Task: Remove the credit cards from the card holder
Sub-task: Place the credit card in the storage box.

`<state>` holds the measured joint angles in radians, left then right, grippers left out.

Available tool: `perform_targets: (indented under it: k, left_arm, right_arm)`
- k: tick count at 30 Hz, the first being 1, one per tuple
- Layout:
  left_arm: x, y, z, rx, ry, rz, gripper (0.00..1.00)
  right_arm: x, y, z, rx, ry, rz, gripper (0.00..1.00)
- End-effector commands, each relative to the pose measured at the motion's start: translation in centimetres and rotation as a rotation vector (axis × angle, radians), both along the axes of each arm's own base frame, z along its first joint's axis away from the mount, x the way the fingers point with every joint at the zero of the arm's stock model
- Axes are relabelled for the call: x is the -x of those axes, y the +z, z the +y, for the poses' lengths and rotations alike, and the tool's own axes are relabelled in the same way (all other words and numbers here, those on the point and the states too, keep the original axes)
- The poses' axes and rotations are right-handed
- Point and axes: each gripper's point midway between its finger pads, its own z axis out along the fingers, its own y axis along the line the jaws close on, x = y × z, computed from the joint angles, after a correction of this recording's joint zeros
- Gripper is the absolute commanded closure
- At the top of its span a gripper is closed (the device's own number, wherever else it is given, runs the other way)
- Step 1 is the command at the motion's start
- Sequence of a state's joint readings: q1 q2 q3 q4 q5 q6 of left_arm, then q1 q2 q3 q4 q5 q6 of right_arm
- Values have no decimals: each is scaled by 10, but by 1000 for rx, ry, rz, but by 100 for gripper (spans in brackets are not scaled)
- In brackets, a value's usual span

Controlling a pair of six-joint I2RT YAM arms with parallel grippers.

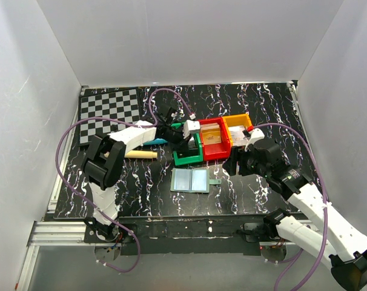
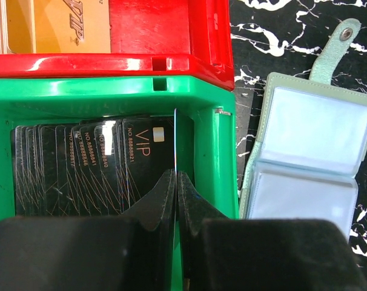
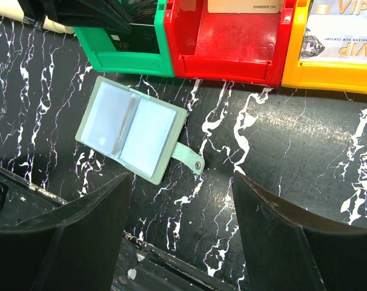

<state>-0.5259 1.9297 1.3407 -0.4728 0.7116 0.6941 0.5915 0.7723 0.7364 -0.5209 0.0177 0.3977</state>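
Left gripper (image 2: pixel 176 174) pinches a black credit card (image 2: pixel 175 139) over the green bin (image 2: pixel 215 159); right gripper (image 3: pixel 180 179) gapes near the card holder (image 3: pixel 130 128).

green bin (image 1: pixel 188 160), red bin (image 1: pixel 217 155), checkerboard (image 1: pixel 109 115)

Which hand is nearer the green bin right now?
Left. The left hand is at the green bin opening, shut on a dark card held edge-on. The right hand hovers open, apart from it, by the card holder.

Three bins (image 3: pixel 226 66), one card holder (image 3: pixel 130 128)
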Motion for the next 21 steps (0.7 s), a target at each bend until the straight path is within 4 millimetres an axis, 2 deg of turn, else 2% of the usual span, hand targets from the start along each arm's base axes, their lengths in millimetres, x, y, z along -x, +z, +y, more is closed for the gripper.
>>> perform_targets:
  k: [1, 21]
  left_arm:
    - [-17, -4, 5, -63, 48, -56, 100]
    - [-38, 4, 17, -71, 128, -106, 100]
  right_arm:
    - [-4, 16, 7, -43, 9, -41, 25]
    - [-3, 16, 6, -46, 5, -40, 24]
